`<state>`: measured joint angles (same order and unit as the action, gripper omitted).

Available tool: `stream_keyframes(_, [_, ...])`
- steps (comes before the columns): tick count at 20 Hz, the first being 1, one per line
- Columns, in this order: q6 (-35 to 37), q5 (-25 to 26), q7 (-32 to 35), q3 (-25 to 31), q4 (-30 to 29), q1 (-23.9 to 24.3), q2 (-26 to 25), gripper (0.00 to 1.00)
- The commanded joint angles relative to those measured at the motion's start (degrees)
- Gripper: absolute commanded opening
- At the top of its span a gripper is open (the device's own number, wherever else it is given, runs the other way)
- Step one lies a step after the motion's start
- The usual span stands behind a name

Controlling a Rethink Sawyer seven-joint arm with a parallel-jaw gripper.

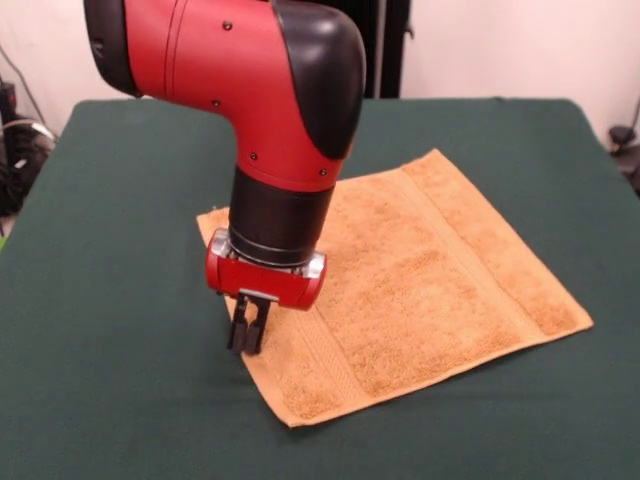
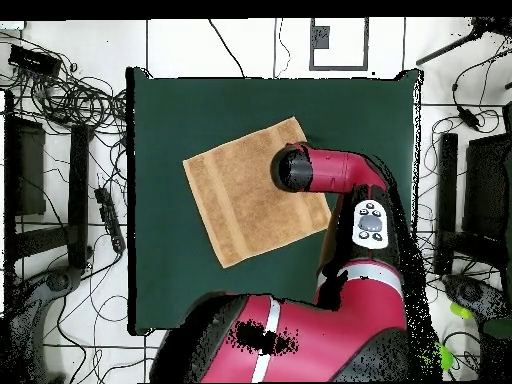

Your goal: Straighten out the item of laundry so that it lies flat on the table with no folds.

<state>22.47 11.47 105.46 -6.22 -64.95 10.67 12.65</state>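
Note:
The orange-tan towel (image 1: 430,270) lies spread out flat on the dark green table (image 1: 120,380), turned at an angle to the table's edges. Paler woven bands run near its two ends. No label shows. My gripper (image 1: 247,338) points straight down at the towel's left edge, its fingers (image 1: 240,330) close together, with the tips at or just above the cloth. In the overhead view the towel (image 2: 240,200) sits in the middle of the table (image 2: 170,120), and the arm's wrist covers part of its right edge and hides the gripper.
The red and black arm (image 2: 340,170) reaches in over the table from the robot's base. Cables and stands (image 2: 70,100) lie on the floor around the table. Wide green table surface surrounds the towel on all sides.

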Motion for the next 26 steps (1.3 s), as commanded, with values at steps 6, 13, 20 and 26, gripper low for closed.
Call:
stream_keyframes(6, [-0.5,1.8,0.7,6.0,-4.8,2.8,-2.7,0.0])
stream_keyframes(13, [5.4,0.3,-5.3,13.7,-12.9,9.1,6.8,0.0])
stream_keyframes(20, [11.3,1.7,-7.4,15.1,-15.7,10.3,14.0,0.0])
stream_keyframes(26, [10.3,4.0,-4.3,12.5,-15.5,8.0,16.1,0.0])
